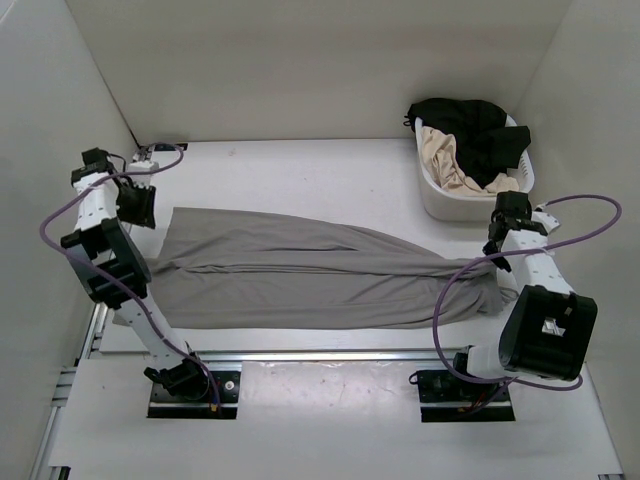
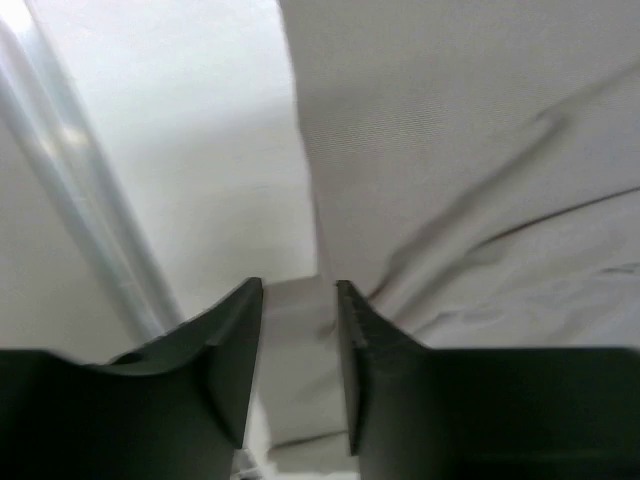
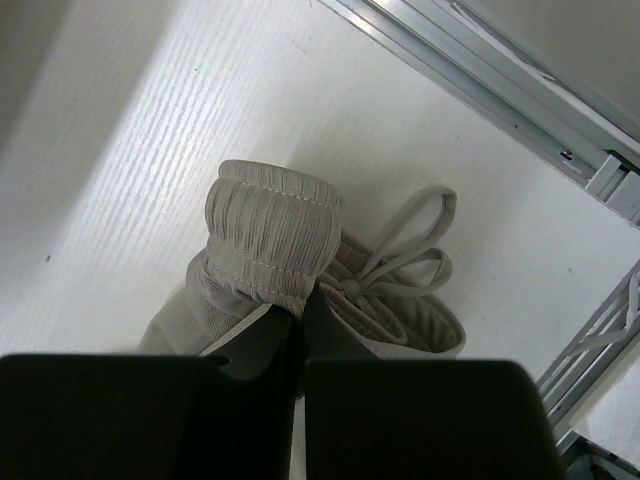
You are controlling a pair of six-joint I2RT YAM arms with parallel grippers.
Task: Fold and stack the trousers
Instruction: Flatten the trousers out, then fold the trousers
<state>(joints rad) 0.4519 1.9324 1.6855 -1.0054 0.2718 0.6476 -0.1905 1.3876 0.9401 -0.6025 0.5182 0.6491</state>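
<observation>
Beyond right gripper (image 3: 300, 318), well apart: white basket (image 1: 432, 195) with black garment (image 1: 470, 125) and beige garment (image 1: 445, 150) heaped in it, black on top. Aluminium rail (image 3: 480, 80) farther out from the fingertips, at the edge of the table (image 1: 300, 170). Purple cable (image 1: 590, 225) looped beside the wrist.

Right gripper: closed together, pinching the ribbed waistband (image 3: 270, 235) of the trousers (image 1: 310, 275), bunched up just ahead of the fingertips. Drawstring (image 3: 410, 235) looped flat just beside, on the table.

Left gripper (image 2: 298, 290): parted a little; nothing in the gap, the cloth lying below and beyond the fingertips.

Trousers spread flat from one gripper across to the other, legs side by side.
</observation>
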